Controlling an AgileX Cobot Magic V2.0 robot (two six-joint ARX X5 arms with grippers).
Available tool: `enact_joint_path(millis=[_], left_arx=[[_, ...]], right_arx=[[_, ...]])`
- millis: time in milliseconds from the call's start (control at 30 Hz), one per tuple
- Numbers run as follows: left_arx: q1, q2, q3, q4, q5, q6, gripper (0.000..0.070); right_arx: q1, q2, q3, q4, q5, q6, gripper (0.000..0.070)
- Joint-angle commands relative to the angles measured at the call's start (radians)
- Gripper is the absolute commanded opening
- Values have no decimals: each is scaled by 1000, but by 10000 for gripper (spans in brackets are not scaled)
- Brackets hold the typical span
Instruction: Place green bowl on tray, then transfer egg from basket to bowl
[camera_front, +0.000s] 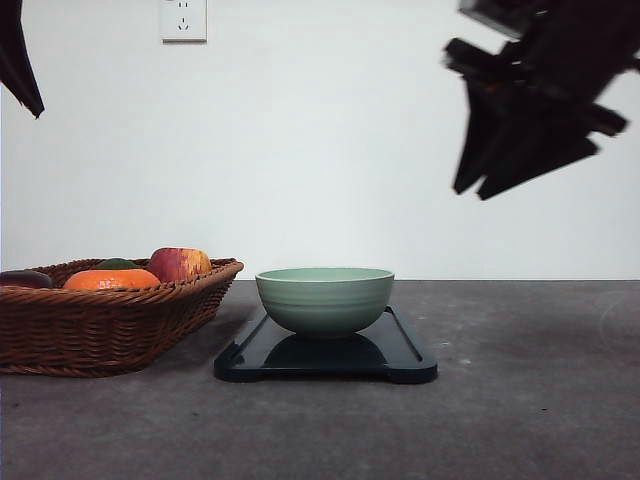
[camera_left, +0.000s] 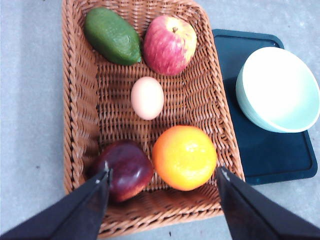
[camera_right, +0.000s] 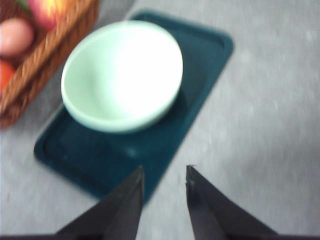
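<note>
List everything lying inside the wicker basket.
The basket holds a pale egg at its middle, a red-yellow apple, a green avocado-like fruit, an orange and a dark red fruit. The left gripper's fingers cover the basket's near rim.

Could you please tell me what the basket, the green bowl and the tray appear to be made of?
The basket looks like woven wicker, matte brown: interlaced strands and a braided rim show plainly. The green bowl seems glazed ceramic, judging by its smooth ridged wall and soft sheen, though coated plastic is possible. The tray looks like moulded plastic, dark and semi-glossy, since it reflects the bowl faintly.
</note>
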Motion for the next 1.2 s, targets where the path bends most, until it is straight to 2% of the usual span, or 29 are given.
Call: enact_joint_path(millis=[0, 200, 433, 733, 933, 1167], left_arx=[[-3, 7, 22, -3, 5, 5, 427], [-25, 11, 23, -94, 5, 12, 427], [-73, 80, 67, -97, -1, 27, 426], [-137, 307, 227, -94, -104, 40, 425], [-161, 468, 312, -71, -148, 65, 426], [-163, 579, 321, 38, -196, 73, 426]], right_arx=[[7, -36, -23, 16, 1, -11, 164], [7, -168, -106, -26, 3, 8, 164], [7, -214, -108, -50, 0, 19, 164], [7, -214, -108, -53, 0, 19, 164], [7, -214, -108, -52, 0, 19, 164], [7, -214, -108, -45, 3, 19, 164]])
